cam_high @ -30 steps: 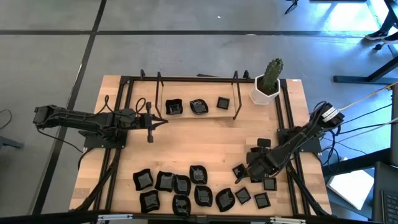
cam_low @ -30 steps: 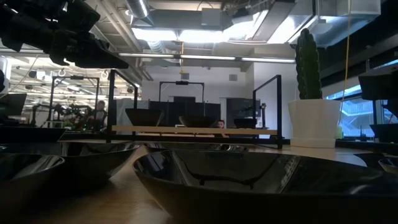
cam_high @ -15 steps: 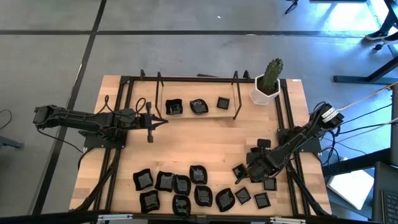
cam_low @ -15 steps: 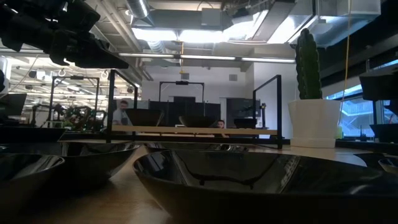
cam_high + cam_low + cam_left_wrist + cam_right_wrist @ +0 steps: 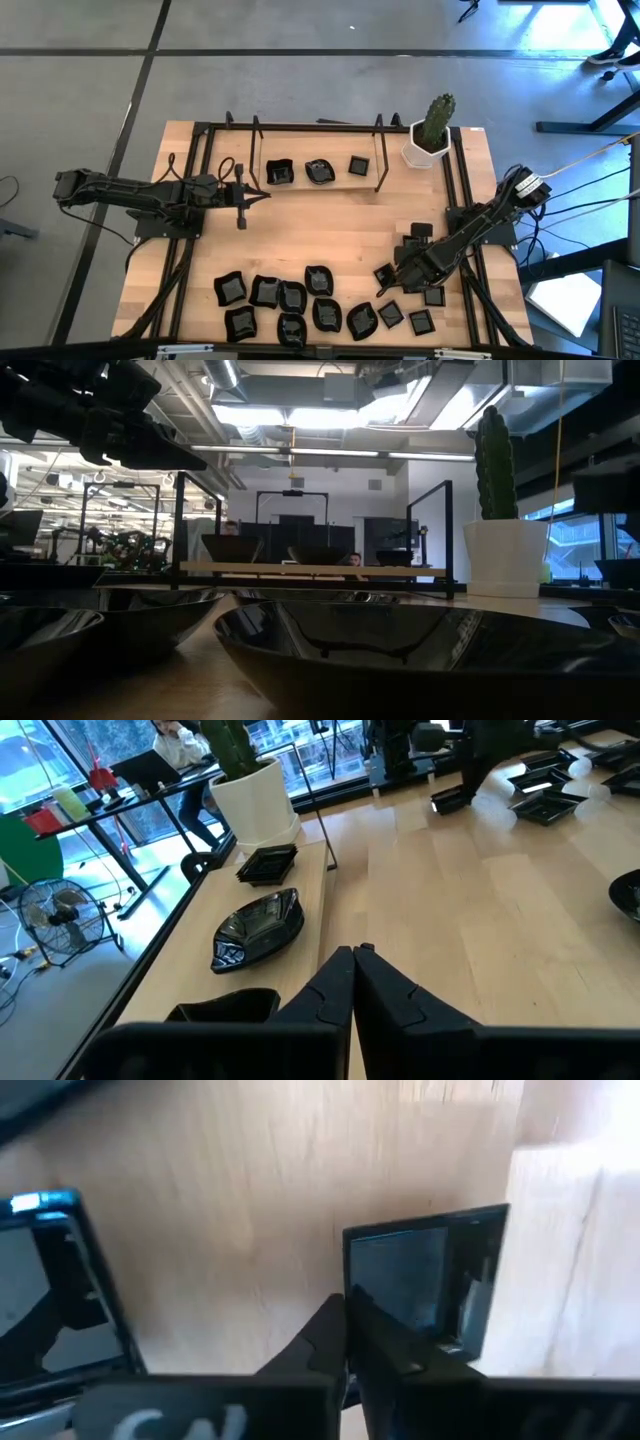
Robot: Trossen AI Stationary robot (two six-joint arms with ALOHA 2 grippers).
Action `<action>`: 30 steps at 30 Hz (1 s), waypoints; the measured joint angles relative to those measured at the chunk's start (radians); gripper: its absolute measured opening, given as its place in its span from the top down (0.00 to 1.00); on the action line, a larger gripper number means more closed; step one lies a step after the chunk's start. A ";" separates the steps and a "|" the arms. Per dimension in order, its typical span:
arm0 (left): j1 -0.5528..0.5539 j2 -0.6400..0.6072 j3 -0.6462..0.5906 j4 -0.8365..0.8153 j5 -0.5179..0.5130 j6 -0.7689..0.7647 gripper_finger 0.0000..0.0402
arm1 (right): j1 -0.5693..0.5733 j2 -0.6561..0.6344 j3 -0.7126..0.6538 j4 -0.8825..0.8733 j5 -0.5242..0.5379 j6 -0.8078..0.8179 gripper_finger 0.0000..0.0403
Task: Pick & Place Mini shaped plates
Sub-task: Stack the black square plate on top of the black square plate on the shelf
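On the left side of the wooden table point(image 5: 330, 225) I see my left arm stretched out level, and its left gripper point(image 5: 262, 196) hangs over bare wood just short of the black rack frame point(image 5: 255, 150); in the left wrist view its fingers point(image 5: 352, 982) are pressed together on nothing. Ahead of it, between the rack's uprights, three mini shaped plates lie in a row: a wavy squarish one point(image 5: 279, 172), a rounded leaf-like one point(image 5: 319, 171) and a small flat square point(image 5: 359, 165). Along the near edge I see a loose cluster of glossy black dishes point(image 5: 290, 303), several touching each other. In the low view the closest of these dishes point(image 5: 420, 645) fills the foreground, and the white pot with the cactus point(image 5: 503, 550) stands behind it to the right; in the high view that pot point(image 5: 428, 145) sits at the far right corner of the table. Farther right, my right gripper point(image 5: 402, 268) is down among a scatter of small flat square plates point(image 5: 421, 322) near the right rail. In the right wrist view its fingers point(image 5: 375, 1345) are nearly together, with a small square plate point(image 5: 425, 1275) just in front of the tips. I cannot tell whether they pinch that plate's edge or only touch it.
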 joint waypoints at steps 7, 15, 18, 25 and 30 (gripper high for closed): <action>0.000 0.000 0.000 0.000 0.000 0.000 0.98 | -0.013 0.000 0.113 -0.070 0.007 -0.069 0.99; 0.000 0.000 0.000 0.000 0.000 -0.003 0.99 | -0.098 -0.001 0.364 -0.227 0.123 -0.081 0.98; 0.000 0.000 0.000 0.000 0.000 -0.003 0.99 | -0.150 -0.002 0.472 -0.259 0.157 -0.096 0.99; 0.000 0.000 0.000 0.000 0.000 -0.002 0.98 | -0.296 -0.002 0.677 -0.300 0.254 -0.174 0.99; 0.000 0.000 0.000 0.000 0.000 0.001 0.99 | -0.435 -0.002 0.740 -0.273 0.285 -0.299 0.98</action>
